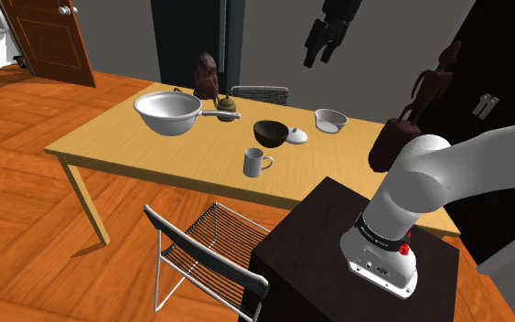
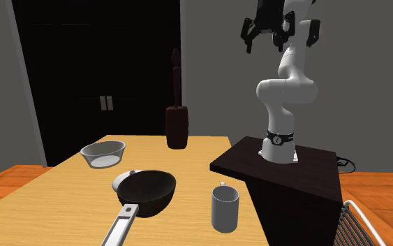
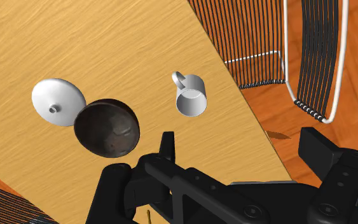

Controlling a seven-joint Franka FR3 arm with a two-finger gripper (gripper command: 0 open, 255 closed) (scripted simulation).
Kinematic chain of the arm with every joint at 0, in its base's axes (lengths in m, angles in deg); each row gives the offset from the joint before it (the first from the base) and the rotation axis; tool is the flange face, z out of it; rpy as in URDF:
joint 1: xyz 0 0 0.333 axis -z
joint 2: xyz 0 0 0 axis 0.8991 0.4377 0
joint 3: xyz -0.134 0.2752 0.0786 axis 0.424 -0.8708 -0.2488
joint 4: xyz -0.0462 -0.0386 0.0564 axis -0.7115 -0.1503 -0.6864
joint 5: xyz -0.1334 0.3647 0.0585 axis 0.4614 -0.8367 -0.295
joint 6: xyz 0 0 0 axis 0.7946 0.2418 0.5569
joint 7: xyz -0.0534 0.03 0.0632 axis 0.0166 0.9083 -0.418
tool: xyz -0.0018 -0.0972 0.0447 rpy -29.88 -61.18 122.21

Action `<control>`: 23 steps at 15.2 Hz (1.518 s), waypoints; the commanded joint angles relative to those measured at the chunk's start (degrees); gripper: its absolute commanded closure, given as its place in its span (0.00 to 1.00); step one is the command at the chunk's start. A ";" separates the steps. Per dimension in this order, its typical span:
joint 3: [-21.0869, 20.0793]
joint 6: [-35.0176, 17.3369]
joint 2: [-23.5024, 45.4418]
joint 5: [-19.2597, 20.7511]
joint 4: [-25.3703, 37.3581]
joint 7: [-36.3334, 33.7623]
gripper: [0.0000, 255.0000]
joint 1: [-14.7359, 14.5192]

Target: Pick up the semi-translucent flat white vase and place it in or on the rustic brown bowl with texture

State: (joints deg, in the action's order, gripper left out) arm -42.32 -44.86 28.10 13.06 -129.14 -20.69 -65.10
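The flat white vase (image 1: pixel 296 137) lies on the wooden table (image 1: pixel 118 137), a low disc with a small neck, touching or nearly touching the dark brown bowl (image 1: pixel 270 133) on the shoulder view's left of it. In the wrist view the vase (image 3: pixel 58 102) and bowl (image 3: pixel 106 127) sit side by side far below. From the second exterior view the vase (image 2: pixel 123 179) peeks out behind the bowl (image 2: pixel 146 192). My gripper (image 1: pixel 319 50) (image 2: pixel 263 38) (image 3: pixel 241 137) hangs high above the table, open and holding nothing.
A grey mug (image 1: pixel 256 163) stands near the table's front edge. A silver pan (image 1: pixel 167 112), a small brass pot (image 1: pixel 226 107) and a clear bowl (image 1: pixel 331 120) are farther back. A dark wooden sculpture (image 1: pixel 402 128) rises beside the stand (image 1: pixel 328 229). Wire chairs (image 1: pixel 205 252) flank the table.
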 commanded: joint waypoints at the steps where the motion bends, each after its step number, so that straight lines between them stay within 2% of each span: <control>1: 0.00 0.00 0.00 0.00 0.00 0.00 0.00 0.00; 8: 6.59 -9.63 6.67 3.24 -3.86 5.93 0.00 1.76; 14: 12.38 -17.99 15.10 4.90 -4.47 11.12 0.00 2.81; 19: 17.25 -24.63 23.80 4.72 -3.03 15.92 0.00 3.09; 23: 21.02 -29.43 31.73 2.95 -0.63 20.44 0.00 3.00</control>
State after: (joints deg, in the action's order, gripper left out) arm -22.37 -72.50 57.43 16.61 -130.21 -1.59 -62.04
